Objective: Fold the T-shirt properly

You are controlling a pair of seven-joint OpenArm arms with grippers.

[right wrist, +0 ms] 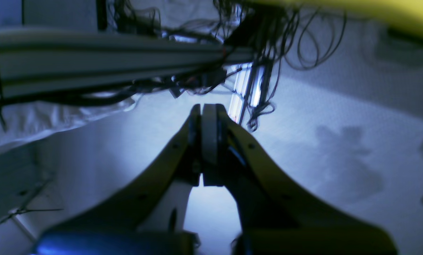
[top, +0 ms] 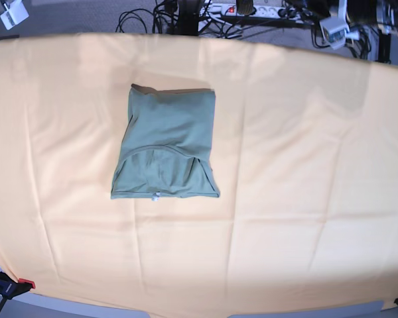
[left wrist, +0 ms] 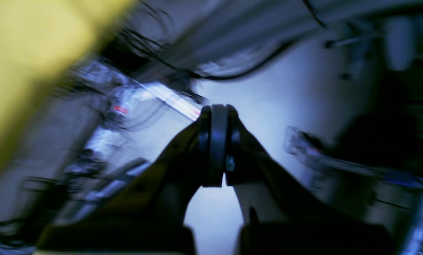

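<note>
The T-shirt [top: 166, 144] lies folded in a compact rectangle on the yellow-orange cloth [top: 305, 165]; left gripper [left wrist: 218, 145] and right gripper [right wrist: 208, 141] are both pressed together, empty, off the cloth.

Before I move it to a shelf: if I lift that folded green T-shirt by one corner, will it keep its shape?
Probably not. The T-shirt looks soft, with visible wrinkles and loose layered edges, so it would likely droop and unfold. It appears thin and light. Pushed, it may bunch or drag the yellow-orange cloth beneath.
</note>
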